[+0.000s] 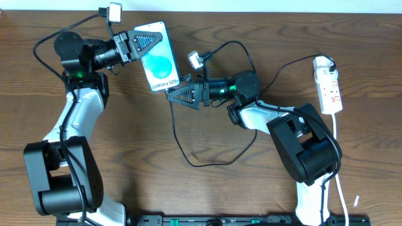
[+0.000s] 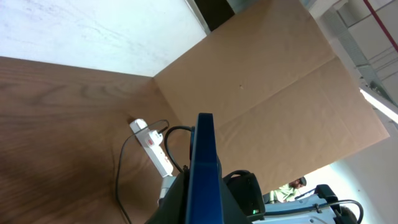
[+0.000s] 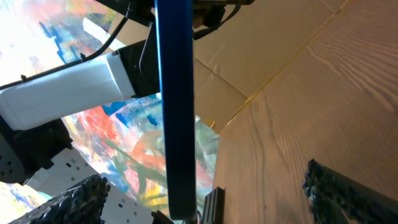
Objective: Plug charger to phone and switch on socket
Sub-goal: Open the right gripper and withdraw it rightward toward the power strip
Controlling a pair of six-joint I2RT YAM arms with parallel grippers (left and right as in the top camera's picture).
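My left gripper [image 1: 146, 41] is shut on the phone [image 1: 158, 61] and holds it off the table; its light blue screen reads "Galaxy S25+". In the left wrist view the phone [image 2: 204, 155] shows edge-on between the fingers [image 2: 199, 202]. My right gripper [image 1: 176, 94] is open at the phone's lower end. In the right wrist view its fingers [image 3: 208, 198] spread wide either side of the phone's edge [image 3: 174, 112]. A small black plug [image 3: 212, 205] sits at that end; I cannot tell if it is seated. The charger cable [image 1: 178, 143] trails down from there. The socket [image 1: 328, 85] lies far right.
The socket also shows in the left wrist view [image 2: 152, 146] with a black lead at its end. Its white cord [image 1: 338, 135] runs toward the front edge. The charger cable loops across the table's middle [image 1: 213, 164]. A white wall [image 2: 267, 87] stands behind.
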